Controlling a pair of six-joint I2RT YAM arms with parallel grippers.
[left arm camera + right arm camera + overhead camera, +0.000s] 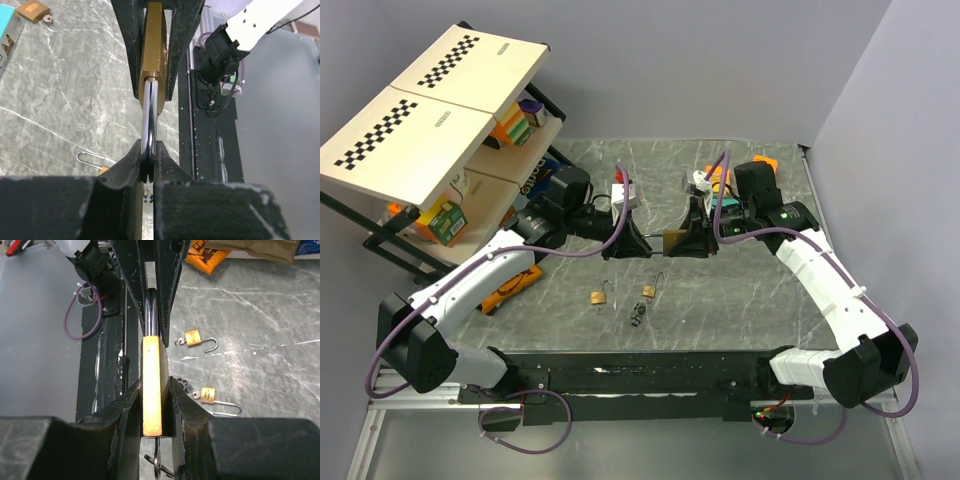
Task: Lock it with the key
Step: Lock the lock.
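A large brass padlock (672, 239) hangs in the air between both grippers, above the middle of the table. My left gripper (645, 243) (148, 160) is shut on its steel shackle (150, 112). My right gripper (692, 240) (153, 383) is shut on the brass body (151, 385). Under the body, a dark ring with a thin metal blade (160, 462) sticks out. The key (640, 316) is in the padlock; a tiny dark bunch lies on the table below the padlock. In the right wrist view the bunch (183, 385) is half hidden behind my finger.
Two small brass padlocks (599, 297) (649, 291) with open shackles lie near the dark bunch. A shelf with checkered boards (430, 100) stands at the left. An orange packet (510, 285) lies by the left arm, and boxes (715, 180) stand at the back.
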